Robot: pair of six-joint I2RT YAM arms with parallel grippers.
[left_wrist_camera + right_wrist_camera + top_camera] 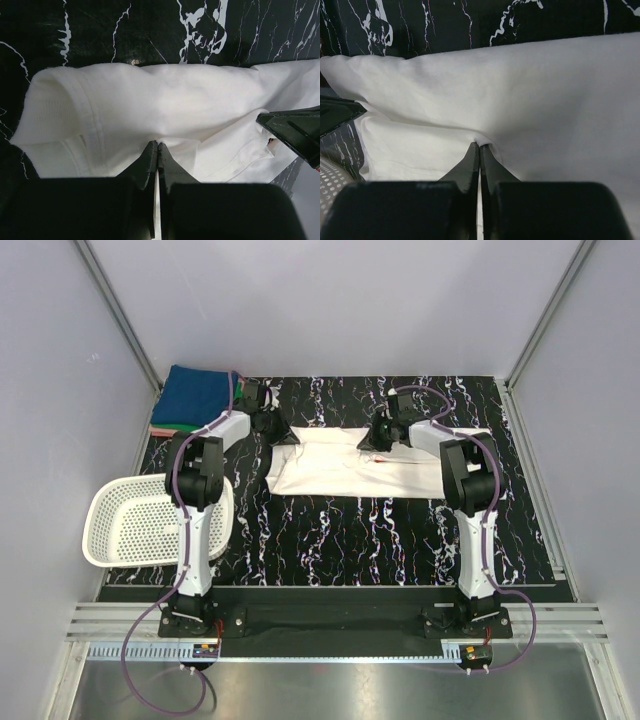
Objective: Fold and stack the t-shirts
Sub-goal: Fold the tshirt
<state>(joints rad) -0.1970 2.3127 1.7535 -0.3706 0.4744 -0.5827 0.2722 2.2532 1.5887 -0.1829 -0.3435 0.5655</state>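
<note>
white shirt (pixel 340 470) — mid-frame, looks soft, light, limp | left gripper (pixel 157 146), right gripper (pixel 479 146) — both pressed shut, pinching its folded edge | best held by edges

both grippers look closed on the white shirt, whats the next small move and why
Probably draw both slightly apart, low over the table, then let go: the left gripper and right gripper are each shut on the white t-shirt, which lies flat on the table, so pulling gently would draw its edge taut for folding.
</note>
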